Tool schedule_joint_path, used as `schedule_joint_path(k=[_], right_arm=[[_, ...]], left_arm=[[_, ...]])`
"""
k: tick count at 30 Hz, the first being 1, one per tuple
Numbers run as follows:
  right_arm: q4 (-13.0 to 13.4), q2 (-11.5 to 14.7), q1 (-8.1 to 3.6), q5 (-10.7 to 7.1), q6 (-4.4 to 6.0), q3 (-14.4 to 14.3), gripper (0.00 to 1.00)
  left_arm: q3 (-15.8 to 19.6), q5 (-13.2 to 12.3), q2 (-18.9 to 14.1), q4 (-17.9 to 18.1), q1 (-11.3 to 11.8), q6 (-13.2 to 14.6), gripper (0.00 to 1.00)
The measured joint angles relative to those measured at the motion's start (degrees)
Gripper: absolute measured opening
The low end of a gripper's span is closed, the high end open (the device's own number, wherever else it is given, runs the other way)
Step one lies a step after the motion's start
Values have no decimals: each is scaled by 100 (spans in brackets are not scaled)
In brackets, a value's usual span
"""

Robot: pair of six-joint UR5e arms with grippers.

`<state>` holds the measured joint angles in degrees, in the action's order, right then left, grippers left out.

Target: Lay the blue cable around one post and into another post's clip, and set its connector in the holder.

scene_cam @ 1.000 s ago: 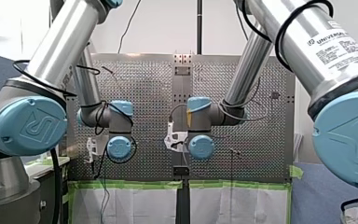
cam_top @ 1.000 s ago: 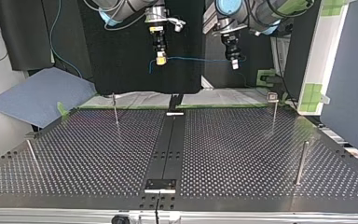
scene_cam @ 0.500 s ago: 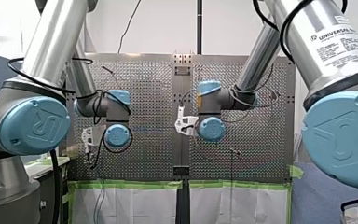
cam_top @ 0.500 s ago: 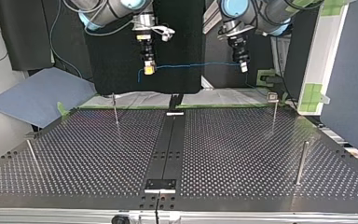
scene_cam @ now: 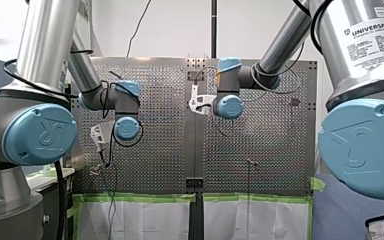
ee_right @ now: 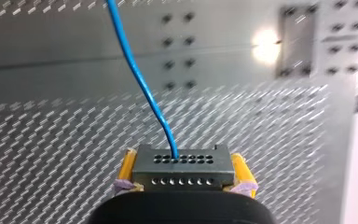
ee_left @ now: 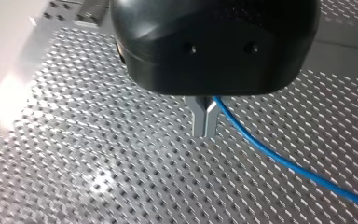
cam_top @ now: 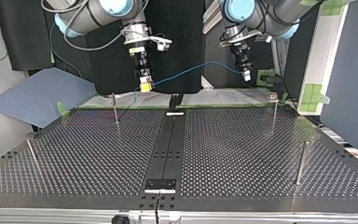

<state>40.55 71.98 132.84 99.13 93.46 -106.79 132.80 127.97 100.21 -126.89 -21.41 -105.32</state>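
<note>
Both wrists have risen higher up the perforated table [scene_cam: 150, 165] in the front view, my right arm [scene_cam: 228, 106] more so than my left arm [scene_cam: 127, 127]. Top view: my right gripper [cam_top: 145, 86] has dropped toward the view's left and now looks closest to the thin post [cam_top: 115, 108]. My left gripper [cam_top: 246, 74] sits up over the clip post [cam_top: 274, 107]. The blue cable [cam_top: 200, 67] bows crosswise between them, with loads of free room underneath. Left wrist view: metal fingers [ee_left: 199, 120] pinched shut on the cable. Right wrist view: yellow pads [ee_right: 127, 168] clamp the connector [ee_right: 182, 168], cable running straight ahead. I'd guess the line needs lowering around a post next.
</note>
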Motion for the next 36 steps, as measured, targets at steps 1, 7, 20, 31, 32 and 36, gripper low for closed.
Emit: schedule_joint_path(k=[1,7,20,31,32,36], right_arm=[[-30,50,11,-50,-22,34,0],[-200,355,105,-335,-94,240,0],[-651,696,323,-430,-233,862,0],[-802,432,484,-506,-238,1299,0],[-813,375,506,-510,-237,1346,0],[-801,272,571,-516,-213,1469,0]], left_arm=[[-22,-43,-45,-47,5,-46,0],[-220,-87,-328,-329,78,-328,0],[-878,-3,-993,-997,448,-991,0],[-1433,-509,-1547,-1551,996,-1251,0],[-1494,-571,-1610,-1611,1058,-1266,0],[-1683,-753,-1799,-1800,1247,-1330,0]])
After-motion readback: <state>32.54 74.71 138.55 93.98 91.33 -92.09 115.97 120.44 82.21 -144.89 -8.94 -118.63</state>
